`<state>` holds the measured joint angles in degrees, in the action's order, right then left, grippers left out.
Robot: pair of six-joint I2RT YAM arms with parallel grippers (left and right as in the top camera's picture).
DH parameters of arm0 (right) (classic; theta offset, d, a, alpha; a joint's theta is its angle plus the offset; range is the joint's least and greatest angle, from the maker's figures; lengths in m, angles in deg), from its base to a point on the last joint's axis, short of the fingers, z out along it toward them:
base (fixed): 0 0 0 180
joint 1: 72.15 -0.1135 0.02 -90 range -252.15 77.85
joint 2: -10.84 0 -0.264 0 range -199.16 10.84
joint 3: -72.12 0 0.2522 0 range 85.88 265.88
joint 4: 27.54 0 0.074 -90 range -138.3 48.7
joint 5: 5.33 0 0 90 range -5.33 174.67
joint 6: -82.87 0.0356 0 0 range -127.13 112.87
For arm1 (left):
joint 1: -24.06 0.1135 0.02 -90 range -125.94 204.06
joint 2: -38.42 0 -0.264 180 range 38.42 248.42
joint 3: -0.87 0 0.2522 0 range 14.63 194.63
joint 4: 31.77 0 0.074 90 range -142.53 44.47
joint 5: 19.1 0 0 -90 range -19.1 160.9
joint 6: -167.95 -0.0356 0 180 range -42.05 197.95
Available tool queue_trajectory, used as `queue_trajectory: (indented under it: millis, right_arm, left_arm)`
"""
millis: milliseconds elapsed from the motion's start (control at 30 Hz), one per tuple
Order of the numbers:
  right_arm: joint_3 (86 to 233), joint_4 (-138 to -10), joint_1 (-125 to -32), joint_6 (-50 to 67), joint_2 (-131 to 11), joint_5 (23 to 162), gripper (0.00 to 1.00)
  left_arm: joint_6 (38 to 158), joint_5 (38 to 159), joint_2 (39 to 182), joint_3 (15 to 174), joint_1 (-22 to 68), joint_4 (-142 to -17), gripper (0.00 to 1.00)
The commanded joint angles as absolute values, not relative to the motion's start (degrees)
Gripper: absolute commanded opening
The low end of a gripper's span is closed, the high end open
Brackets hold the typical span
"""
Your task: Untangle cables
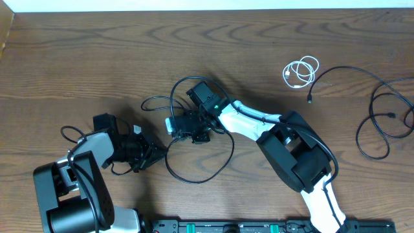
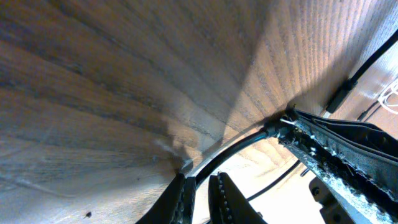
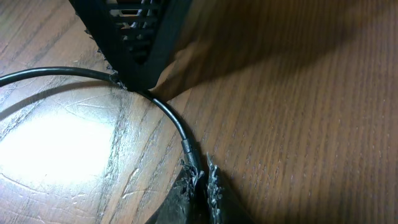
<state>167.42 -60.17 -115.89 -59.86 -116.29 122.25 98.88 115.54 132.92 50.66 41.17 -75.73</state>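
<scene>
Though overhead hides grips, wrist views show left fingers [image 2: 225,202] apart and right fingers [image 3: 216,193] pinching black cable [image 3: 171,115].

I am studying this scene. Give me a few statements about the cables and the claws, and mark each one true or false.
1. The right claw stands open above the table. False: it is shut on the middle black cable.
2. The left claw grips that same cable. False: it is partly open.
3. Every cable here is black. False: the coiled cable is white.
4. A second black cable lies at the right, away from both claws. True.
</scene>
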Motion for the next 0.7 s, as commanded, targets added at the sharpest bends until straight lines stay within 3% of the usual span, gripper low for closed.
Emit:
queue_trajectory:
  millis: [0,33,233,667]
  right_arm:
    - [166.74,-60.96,-116.18,-57.8,-119.05,117.14,0.01]
    - [166.81,-60.92,-116.07,-56.84,-118.39,116.9,0.01]
    - [166.89,-60.7,-115.22,-47.18,-110.92,112.37,0.01]
    - [166.89,-65.33,-110.89,-39.24,-85.89,104.63,0.01]
  left_arm:
    - [98.88,102.67,136.16,48.0,40.99,-74.5,0.17]
    - [99.05,102.69,136.16,48.0,41.04,-74.26,0.21]
    - [99.82,102.71,136.16,48.0,41.63,-72.36,0.21]
    - [100.93,102.56,136.16,47.97,42.06,-72.14,0.23]
